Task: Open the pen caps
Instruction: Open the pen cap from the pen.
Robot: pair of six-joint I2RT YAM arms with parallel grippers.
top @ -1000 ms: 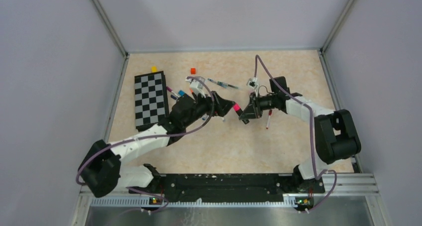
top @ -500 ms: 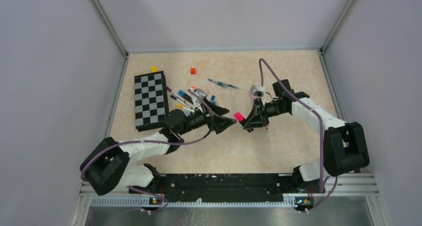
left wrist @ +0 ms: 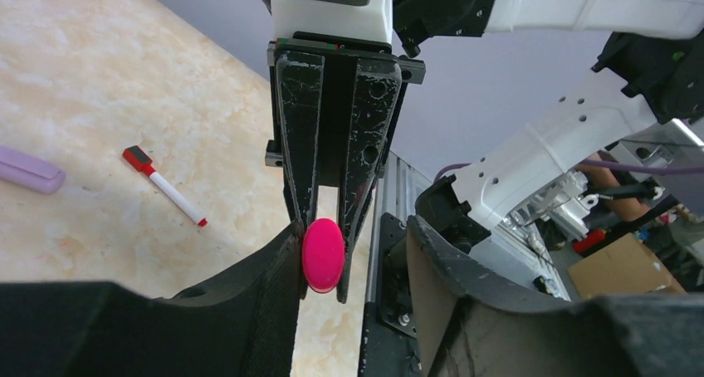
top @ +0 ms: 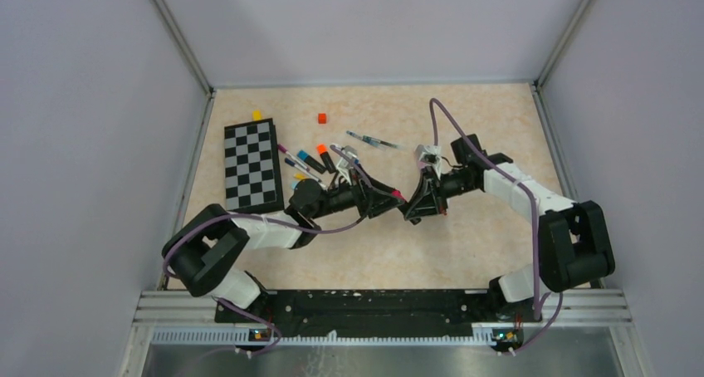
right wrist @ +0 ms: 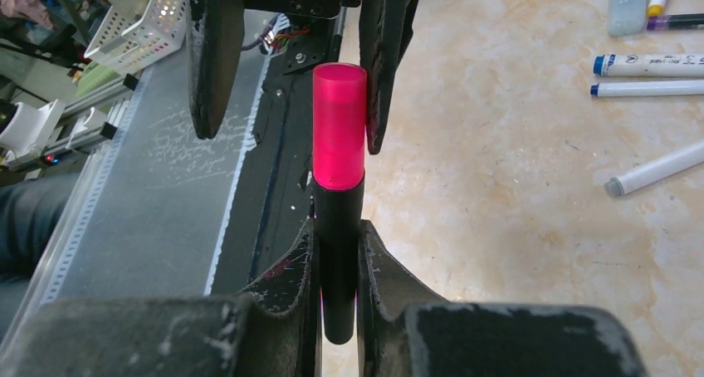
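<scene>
My right gripper [right wrist: 339, 257] is shut on the black barrel of a pen [right wrist: 339, 219] whose pink cap [right wrist: 339, 124] points at the left gripper. In the top view both grippers meet tip to tip at mid-table, right gripper [top: 414, 203] and left gripper [top: 388, 201], with the pink cap [top: 399, 196] between them. My left gripper [left wrist: 353, 237] stands open around the pink cap [left wrist: 323, 255]: one finger [left wrist: 278, 269] touches it, the other [left wrist: 448, 261] stands well apart. More pens [top: 311, 161] lie in a loose bunch behind the left arm.
A black-and-white checkerboard [top: 251, 166] lies at the left, with a yellow cube [top: 256, 115] and a red cube [top: 322, 118] behind it. Two pens lie at the back middle. A white pen with a red cap [left wrist: 164, 186] lies under the right arm.
My left arm has swung right to the pen held by the right gripper. Its jaws have narrowed around the pink cap. The right gripper shifted slightly and kept its hold.
</scene>
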